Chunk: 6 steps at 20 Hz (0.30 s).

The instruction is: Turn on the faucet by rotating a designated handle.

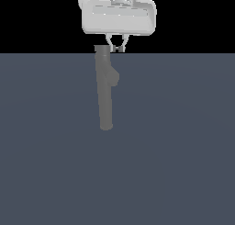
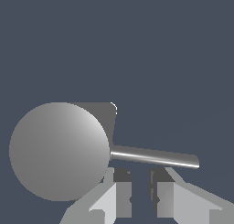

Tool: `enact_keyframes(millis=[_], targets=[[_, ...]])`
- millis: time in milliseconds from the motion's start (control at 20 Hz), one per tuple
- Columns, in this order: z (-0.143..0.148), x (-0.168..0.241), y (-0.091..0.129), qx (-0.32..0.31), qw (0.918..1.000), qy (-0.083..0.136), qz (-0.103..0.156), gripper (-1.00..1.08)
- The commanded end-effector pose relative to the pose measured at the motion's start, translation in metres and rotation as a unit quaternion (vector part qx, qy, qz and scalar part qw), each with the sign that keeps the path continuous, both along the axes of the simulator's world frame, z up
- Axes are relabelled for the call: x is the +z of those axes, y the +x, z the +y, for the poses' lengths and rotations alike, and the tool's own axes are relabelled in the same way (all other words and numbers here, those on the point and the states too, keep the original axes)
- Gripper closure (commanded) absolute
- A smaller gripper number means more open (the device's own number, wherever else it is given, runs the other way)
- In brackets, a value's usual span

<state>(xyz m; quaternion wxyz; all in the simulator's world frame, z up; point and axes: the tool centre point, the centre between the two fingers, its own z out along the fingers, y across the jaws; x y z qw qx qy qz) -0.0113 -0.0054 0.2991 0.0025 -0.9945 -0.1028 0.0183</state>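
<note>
The grey faucet (image 1: 105,88) stands on the dark tabletop (image 1: 183,150), a little left of the middle in the exterior view, leaning slightly. The white gripper (image 1: 117,47) hangs with its fingers just to the right of the faucet's top. In the wrist view the thin silvery handle (image 2: 155,157) juts sideways from the round column top, and the fingers (image 2: 122,193) are narrowly apart just beside the rod, holding nothing.
</note>
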Motion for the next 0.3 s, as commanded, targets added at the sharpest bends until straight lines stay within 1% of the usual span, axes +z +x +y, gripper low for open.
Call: enact_keyframes(millis=[0, 200, 250], targets=[[0.002, 0.001, 0.023, 0.000, 0.9999, 0.000, -0.016, 1.08], [-0.005, 0.002, 0.036, -0.005, 0.9998, -0.001, -0.018, 1.08], [-0.005, 0.002, 0.036, -0.005, 0.9998, -0.001, -0.018, 1.08]])
